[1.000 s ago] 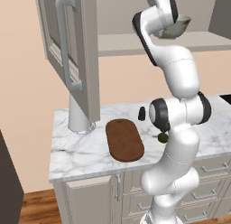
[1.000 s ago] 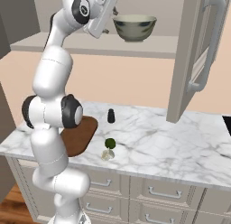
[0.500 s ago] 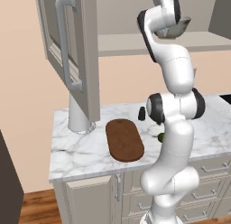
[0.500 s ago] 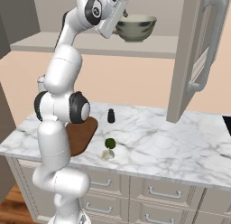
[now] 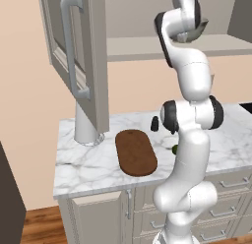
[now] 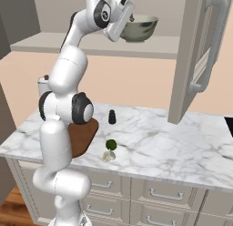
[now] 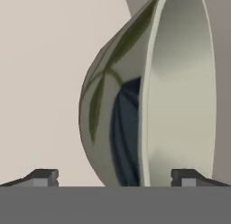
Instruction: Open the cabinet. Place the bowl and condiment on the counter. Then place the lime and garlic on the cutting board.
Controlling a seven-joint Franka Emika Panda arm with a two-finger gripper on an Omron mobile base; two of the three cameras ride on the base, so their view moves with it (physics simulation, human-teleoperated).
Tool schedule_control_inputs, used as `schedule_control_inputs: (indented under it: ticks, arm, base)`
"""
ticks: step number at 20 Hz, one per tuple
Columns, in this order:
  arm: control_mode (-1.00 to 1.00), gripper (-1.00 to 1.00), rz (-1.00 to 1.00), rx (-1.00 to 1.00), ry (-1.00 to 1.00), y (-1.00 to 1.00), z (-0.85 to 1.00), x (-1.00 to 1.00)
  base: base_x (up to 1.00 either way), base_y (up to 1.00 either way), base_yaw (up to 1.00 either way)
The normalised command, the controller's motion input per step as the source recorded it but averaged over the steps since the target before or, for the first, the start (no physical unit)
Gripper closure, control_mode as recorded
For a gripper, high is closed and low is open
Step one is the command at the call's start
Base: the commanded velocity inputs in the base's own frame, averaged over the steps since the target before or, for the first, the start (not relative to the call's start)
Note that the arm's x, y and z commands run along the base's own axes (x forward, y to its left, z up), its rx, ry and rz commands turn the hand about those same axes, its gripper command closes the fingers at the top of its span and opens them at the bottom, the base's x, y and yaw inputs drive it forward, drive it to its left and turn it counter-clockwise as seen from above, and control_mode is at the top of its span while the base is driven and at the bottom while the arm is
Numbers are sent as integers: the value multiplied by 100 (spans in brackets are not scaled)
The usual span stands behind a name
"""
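The cabinet stands open, its door swung out above the table, and the bowl sits on the cabinet shelf, high above the table. The end effector is raised to that shelf and meets the bowl at its rim, with its fingers spread wide apart; in the hand view the bowl fills the space ahead, its rim edge running between the two fingertips, one on the outer wall side and one on the inner side, though whether they touch it cannot be told. Down on the table, the cutting board lies near the table's front edge, with nothing seen on its visible surface. The condiment stands upright behind the board, toward the wall. The lime rests just beside the board on the table, and the garlic lies touching or almost touching the lime, nearer the front edge.
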Motion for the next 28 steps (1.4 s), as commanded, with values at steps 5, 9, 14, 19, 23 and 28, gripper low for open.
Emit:
schedule_control_inputs:
  ticks: [5, 9, 14, 19, 23, 28]
  arm:
    - [-100, 100, 7, 0, 0, -12, -20, 3]
    - [-100, 100, 3, 0, 0, -4, -17, 0]
    - [-100, 100, 0, 0, 0, -3, -7, -34]
    - [-100, 100, 0, 0, 0, -5, 0, -98]
    - [-100, 100, 0, 0, 0, -14, -5, -100]
    - [-100, 100, 0, 0, 0, -24, -22, -100]
  base:
    - [0, 0, 0]
    - [0, 0, 0]
    - [0, 0, 0]
    - [0, 0, 0]
    - [0, 0, 0]
    - [0, 0, 0]
